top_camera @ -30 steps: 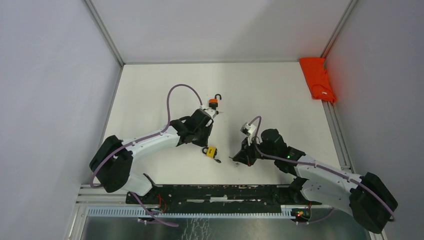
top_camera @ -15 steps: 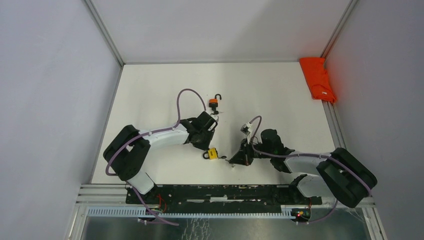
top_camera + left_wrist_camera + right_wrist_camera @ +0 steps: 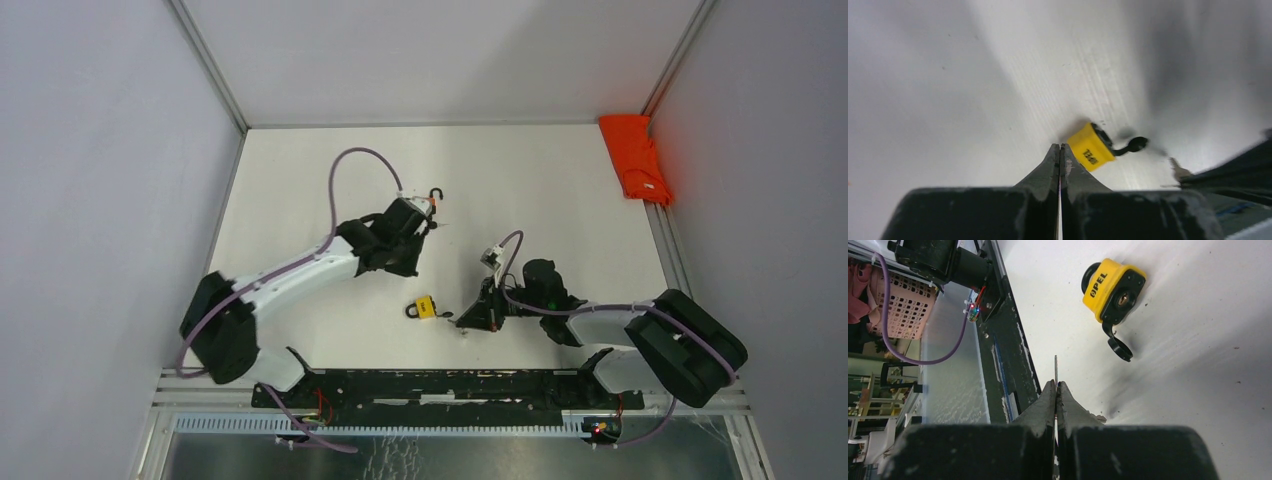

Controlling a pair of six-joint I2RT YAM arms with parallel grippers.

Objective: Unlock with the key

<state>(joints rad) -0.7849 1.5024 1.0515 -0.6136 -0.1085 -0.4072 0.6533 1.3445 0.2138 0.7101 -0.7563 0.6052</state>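
Swung away from the yellow padlock [image 3: 425,306], the left fingers [image 3: 1050,167] press together, empty. The right fingers [image 3: 1045,400] pinch a thin key [image 3: 1055,367] near the padlock, which lies unbraced on the counter [image 3: 560,200] and may slide when pushed.

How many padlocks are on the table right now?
2. A yellow padlock lies on the table near the right gripper. A second sits farther back, mostly hidden by the left arm; only its black shackle, black cap and a bit of its orange body show.
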